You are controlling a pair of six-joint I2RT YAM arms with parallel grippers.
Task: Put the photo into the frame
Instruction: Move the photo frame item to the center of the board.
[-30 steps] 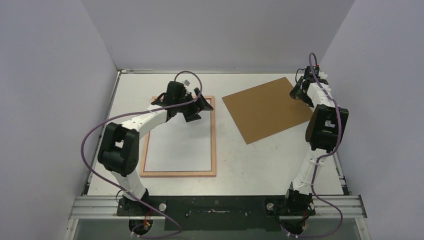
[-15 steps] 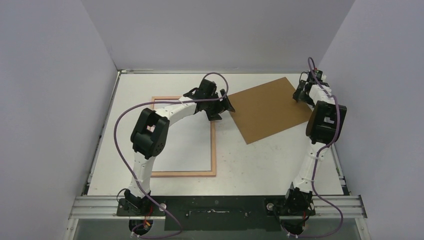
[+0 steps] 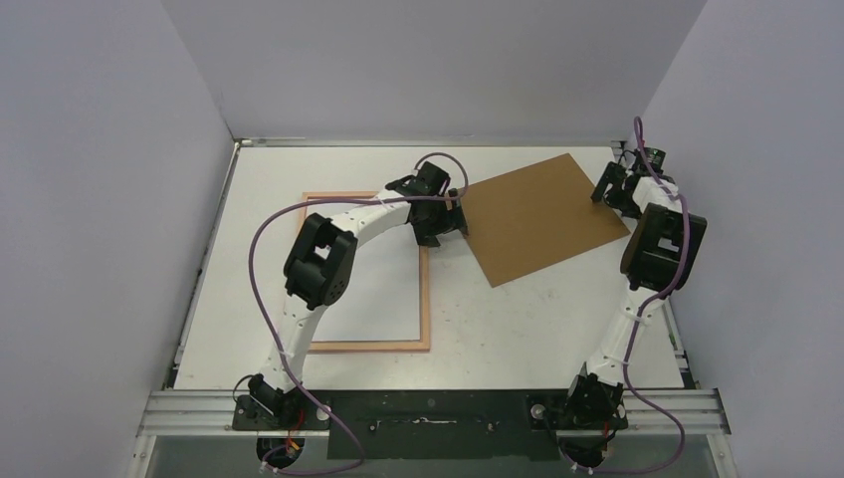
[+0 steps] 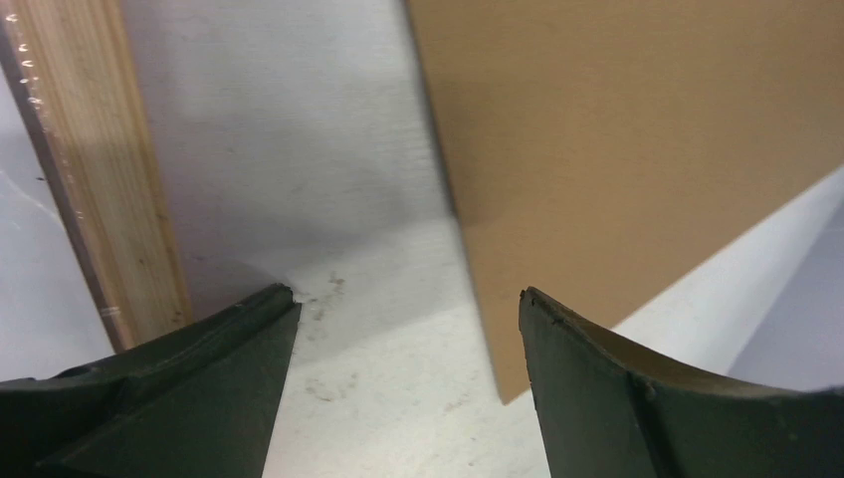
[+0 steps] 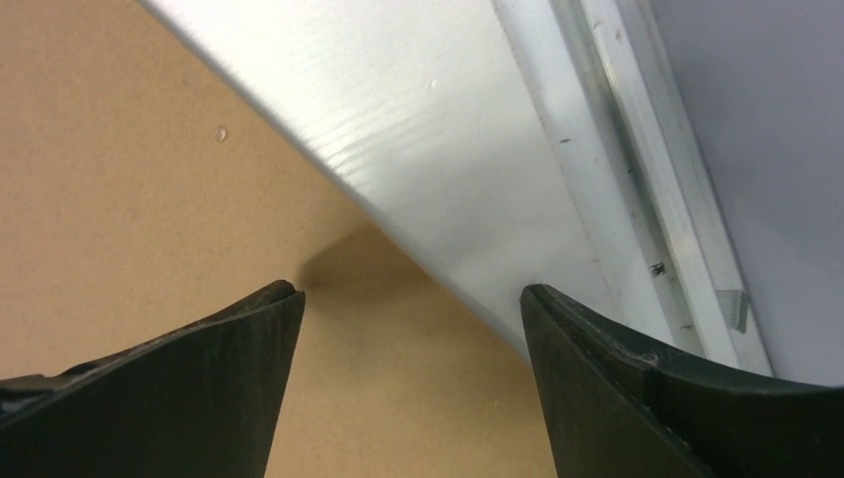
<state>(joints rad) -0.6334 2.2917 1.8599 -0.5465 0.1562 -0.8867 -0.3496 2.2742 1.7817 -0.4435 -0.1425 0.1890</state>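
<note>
Left arm has swung off frame to board; both pincers released and empty.

Near-left on bench (image 3: 518, 329), frame (image 3: 426, 299) lies tan side up w/ photo (image 3: 383, 289) inside it, seen only as a white sheet, prob. face down. So pic looks seated and board (image 3: 537, 214) is the next job, I judge. In the last sec left pincer (image 3: 445, 221) has gone from over frame's far edge to the gap btw frame and board's left corner. Right pincer (image 3: 609, 187) has shifted a little toward the wall, at board's far-right edge. Top view alone gives the whole layout. Left wrist adds bare bench btw frame strip and board edge, jaws wide over it. Right wrist adds board edge btw wide jaws and rail (image 5: 637, 179) beyond; height over board can't tell.
</note>
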